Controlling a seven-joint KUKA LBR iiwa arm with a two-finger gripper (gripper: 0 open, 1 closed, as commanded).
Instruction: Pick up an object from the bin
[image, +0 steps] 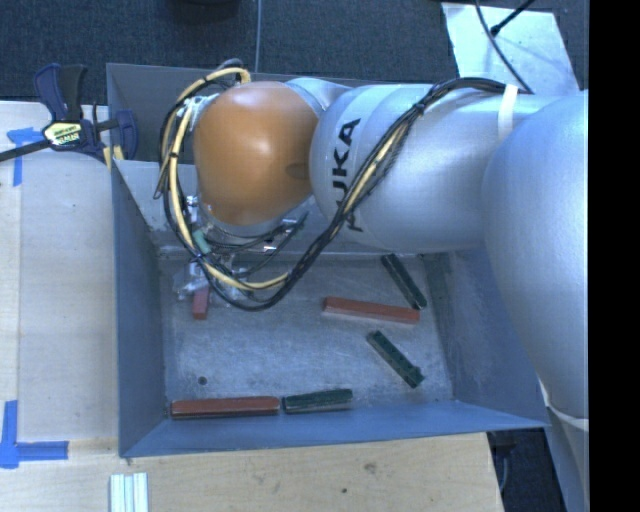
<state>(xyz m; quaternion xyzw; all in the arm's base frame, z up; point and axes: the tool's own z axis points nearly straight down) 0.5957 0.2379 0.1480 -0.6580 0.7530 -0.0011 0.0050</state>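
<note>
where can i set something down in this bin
Bare floor left of centre, between the end effector, the middle red-brown flat bar and the front red-brown bar and dark green bar. Crowded right: two dark green sticks.

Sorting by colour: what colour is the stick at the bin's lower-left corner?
The stick is reddish brown; camera view.

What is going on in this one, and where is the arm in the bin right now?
The KUKA arm reaches in from the right, with its pincer low over the left rear floor of the bin. A small reddish piece lies right at its tip; whether it is gripped cannot be told. Mid-right lie a red-brown stick and two dark green sticks. A front red-brown stick and a front green stick lie along the front wall.
</note>
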